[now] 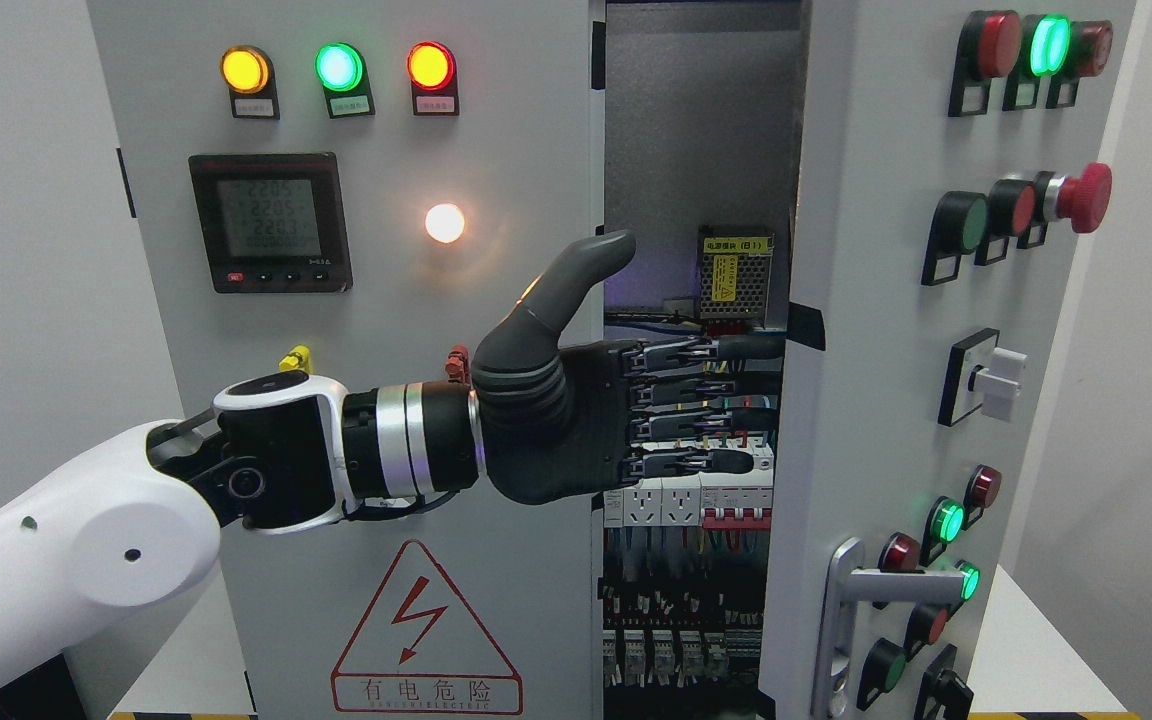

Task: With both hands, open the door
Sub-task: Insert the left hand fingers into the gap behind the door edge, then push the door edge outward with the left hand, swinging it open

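Note:
A grey electrical cabinet has two doors. The left door (386, 300) looks closed and carries four lit lamps, a meter and a high-voltage warning triangle. The right door (876, 380) stands partly swung outward, leaving a gap (701, 140) that shows the wiring inside. My left hand (676, 405) reaches across this gap from the lower left, thumb raised and fingers stretched out straight. Its fingertips (761, 347) lie at the right door's inner edge; I cannot tell whether they press on it. The hand holds nothing. My right arm is out of view.
A silver lever handle (866, 585) sits low on the right door among buttons, lamps and a red emergency stop (1081, 197). Breakers and sockets (686, 500) fill the cabinet's interior behind my fingers. A white table surface (1036, 650) shows at the lower right.

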Controlling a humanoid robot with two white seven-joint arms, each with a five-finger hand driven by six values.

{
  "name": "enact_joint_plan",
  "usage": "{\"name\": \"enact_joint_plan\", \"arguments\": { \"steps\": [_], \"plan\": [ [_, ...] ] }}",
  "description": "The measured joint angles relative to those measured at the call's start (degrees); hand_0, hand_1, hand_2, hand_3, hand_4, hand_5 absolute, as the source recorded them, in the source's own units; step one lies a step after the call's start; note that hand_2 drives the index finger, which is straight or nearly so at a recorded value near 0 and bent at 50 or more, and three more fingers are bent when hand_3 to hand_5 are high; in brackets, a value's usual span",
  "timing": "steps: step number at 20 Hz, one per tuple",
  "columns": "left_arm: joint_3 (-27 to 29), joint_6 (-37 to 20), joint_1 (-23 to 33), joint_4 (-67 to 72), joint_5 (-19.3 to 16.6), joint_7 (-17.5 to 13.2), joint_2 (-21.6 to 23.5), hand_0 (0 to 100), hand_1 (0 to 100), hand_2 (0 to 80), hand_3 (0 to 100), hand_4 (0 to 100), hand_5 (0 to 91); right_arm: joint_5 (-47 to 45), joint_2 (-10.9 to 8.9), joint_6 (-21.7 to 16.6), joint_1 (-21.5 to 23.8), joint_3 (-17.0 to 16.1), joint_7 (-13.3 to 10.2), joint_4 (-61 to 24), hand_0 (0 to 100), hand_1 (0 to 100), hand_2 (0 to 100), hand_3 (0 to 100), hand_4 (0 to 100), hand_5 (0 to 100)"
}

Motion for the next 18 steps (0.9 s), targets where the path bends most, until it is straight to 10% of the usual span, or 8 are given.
{"name": "enact_joint_plan", "arguments": {
  "steps": [18],
  "plan": [
    [4.2,0.3,2.1,2.1,-0.2,0.3,-7.7,0,0,0.0,0,4,0.0,0.0,0.0,0.0,0.0,0.0,0.2,0.0,0,0,0,0,0,0]
  ]
}}
